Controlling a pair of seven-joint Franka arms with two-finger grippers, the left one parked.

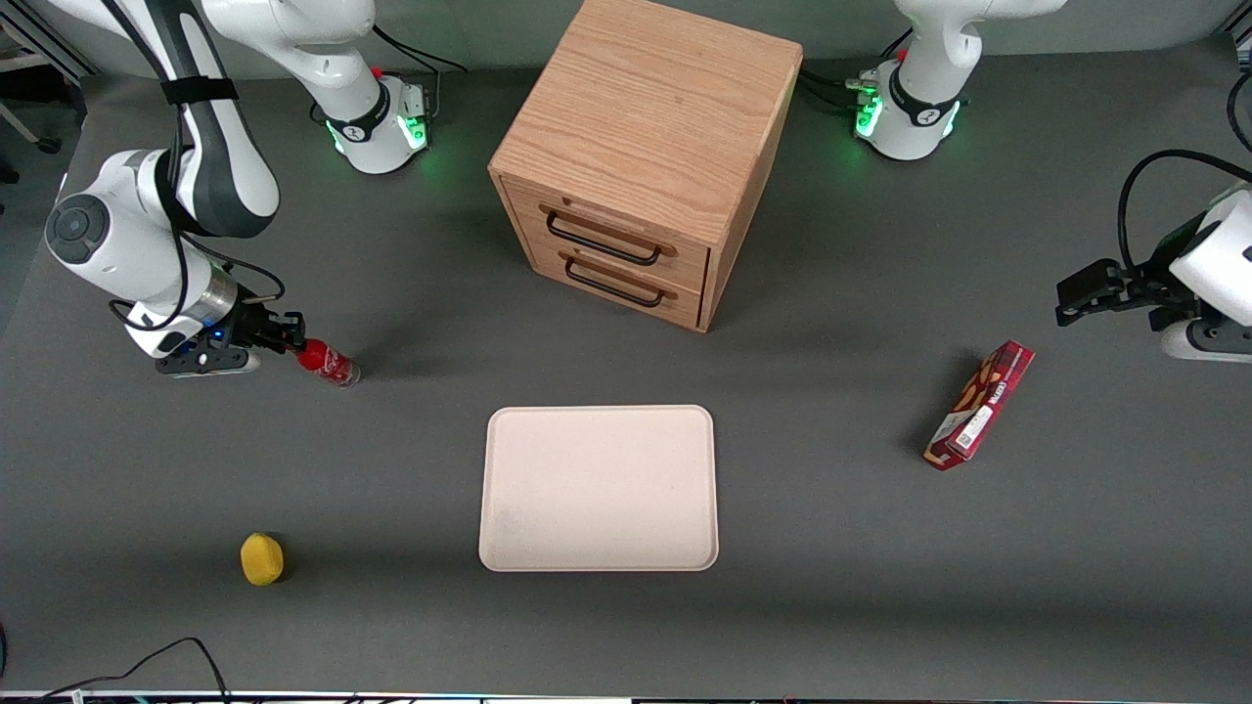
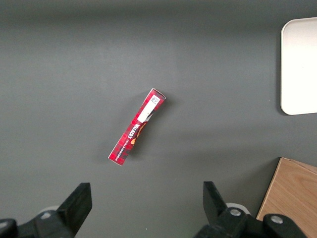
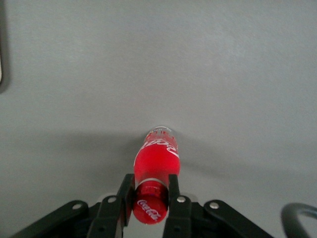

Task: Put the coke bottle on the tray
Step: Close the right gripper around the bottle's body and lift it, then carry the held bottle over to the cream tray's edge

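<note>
- The gripper pinches the coke bottle at its cap end, toward the working arm's end of the table.
- The bottle looks tilted; lifted or resting, I cannot tell.
- The tray is bare and well apart.
- Carrying and setting down remain.
</note>
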